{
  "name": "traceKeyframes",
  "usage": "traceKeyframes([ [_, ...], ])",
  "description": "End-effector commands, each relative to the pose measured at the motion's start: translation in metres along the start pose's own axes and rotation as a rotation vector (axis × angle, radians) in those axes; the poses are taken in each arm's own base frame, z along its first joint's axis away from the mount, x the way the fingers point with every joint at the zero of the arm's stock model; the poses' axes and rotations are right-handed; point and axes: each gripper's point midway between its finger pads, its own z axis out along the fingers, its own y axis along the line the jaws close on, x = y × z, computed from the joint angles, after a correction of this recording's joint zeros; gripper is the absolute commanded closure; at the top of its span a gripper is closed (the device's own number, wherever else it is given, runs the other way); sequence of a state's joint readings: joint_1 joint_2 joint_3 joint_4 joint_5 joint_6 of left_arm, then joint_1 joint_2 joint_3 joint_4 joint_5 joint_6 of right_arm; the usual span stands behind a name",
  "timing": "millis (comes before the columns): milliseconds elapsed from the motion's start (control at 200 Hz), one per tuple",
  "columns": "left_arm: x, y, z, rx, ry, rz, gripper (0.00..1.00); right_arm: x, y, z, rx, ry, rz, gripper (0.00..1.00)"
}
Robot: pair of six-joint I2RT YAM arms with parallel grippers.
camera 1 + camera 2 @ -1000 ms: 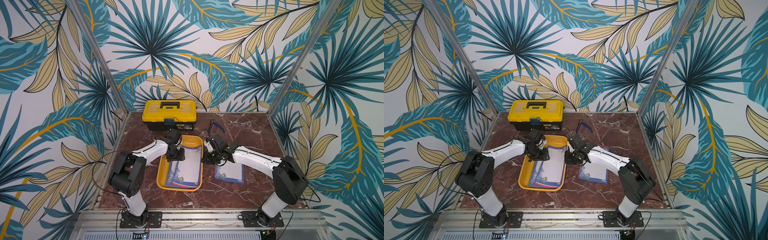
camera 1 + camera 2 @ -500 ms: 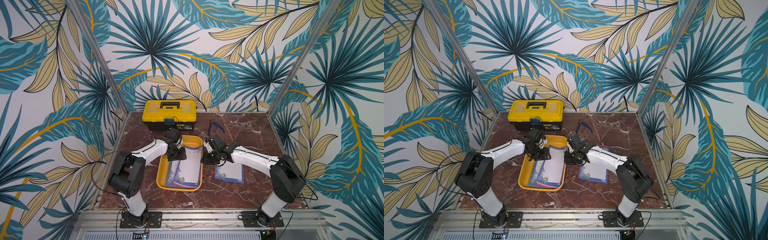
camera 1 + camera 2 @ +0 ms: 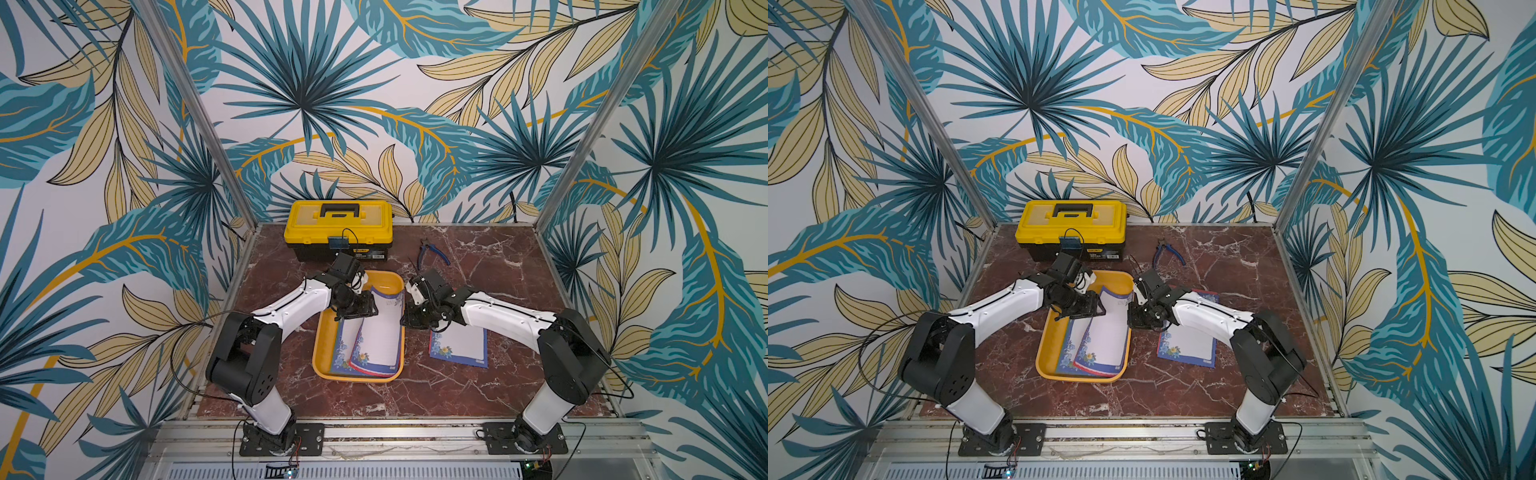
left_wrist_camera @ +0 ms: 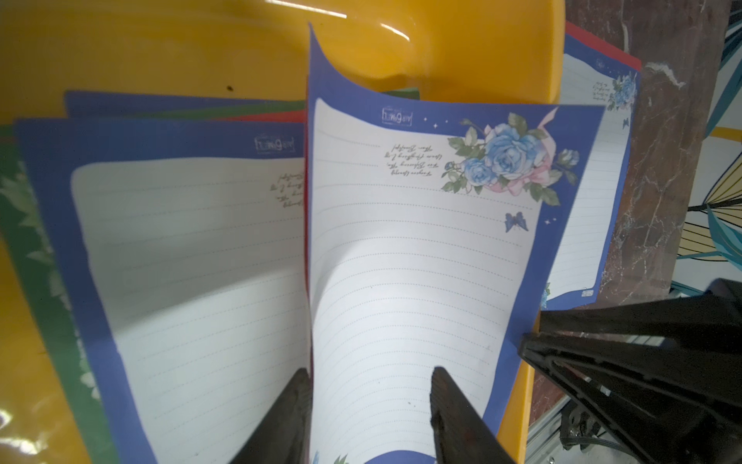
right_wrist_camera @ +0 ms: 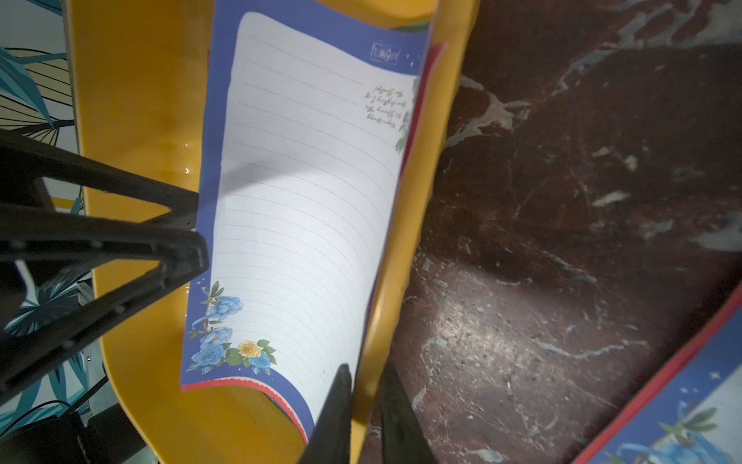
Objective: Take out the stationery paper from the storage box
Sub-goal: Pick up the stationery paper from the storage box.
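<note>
Change noted: the top sheet (image 3: 380, 332) of the stationery paper (image 3: 1104, 336) has swung out of square with the stack. Its 12 o'clock end now curls up against the 3 o'clock wall of the storage box (image 3: 322, 353).
Against the frame a second ago: the stack then lay nearly flush. Now a second blue-bordered sheet (image 3: 343, 345) shows fanned out at 9 o'clock of the top one. Both arms sit much where they were.
Left gripper (image 4: 369, 375): jaws apart, straddling the raised sheet's side edge, with no pinch evident.
Right gripper (image 5: 365, 371): jaws nearly together astride the box's 3 o'clock rim, clamping it. Whether the paper's edge is caught as well cannot be told.
Paper location: most sheets, green and red ones lowest, are inside the box at the centre of the table (image 3: 478, 395). At least two loose sheets lie flat on the marble at 3 o'clock of the box, apart from it.
Meaning for task: judged, the top sheet is separated and ready to be taken. It is not yet out, and several sheets remain.
</note>
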State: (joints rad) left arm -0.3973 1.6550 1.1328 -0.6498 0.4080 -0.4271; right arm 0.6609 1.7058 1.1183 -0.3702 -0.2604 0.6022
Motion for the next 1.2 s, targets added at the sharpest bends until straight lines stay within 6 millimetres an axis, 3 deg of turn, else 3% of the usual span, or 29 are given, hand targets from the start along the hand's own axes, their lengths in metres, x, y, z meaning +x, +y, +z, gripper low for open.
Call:
traceKeyframes([
  [0, -0.002, -0.003, 0.003, 0.026, 0.018, 0.001, 0.49, 0.009, -0.012, 0.013, 0.041, 0.033, 0.000, 0.85],
  [380, -0.002, -0.004, 0.016, 0.042, 0.059, 0.007, 0.45, 0.008, -0.012, 0.013, 0.043, 0.035, 0.000, 0.85],
  [831, -0.001, -0.019, 0.026, 0.047, 0.077, 0.058, 0.36, 0.007, -0.012, 0.016, 0.045, 0.043, -0.002, 0.85],
  [961, -0.004, -0.015, 0.023, 0.001, 0.048, 0.070, 0.31, 0.008, -0.012, 0.015, 0.049, 0.047, -0.005, 0.85],
  [1066, -0.008, -0.009, 0.016, -0.042, 0.010, 0.079, 0.16, 0.008, -0.013, 0.015, 0.052, 0.046, -0.005, 0.85],
  [1192, -0.012, -0.001, 0.010, -0.095, -0.026, 0.085, 0.14, 0.009, -0.014, 0.015, 0.056, 0.048, -0.005, 0.85],
])
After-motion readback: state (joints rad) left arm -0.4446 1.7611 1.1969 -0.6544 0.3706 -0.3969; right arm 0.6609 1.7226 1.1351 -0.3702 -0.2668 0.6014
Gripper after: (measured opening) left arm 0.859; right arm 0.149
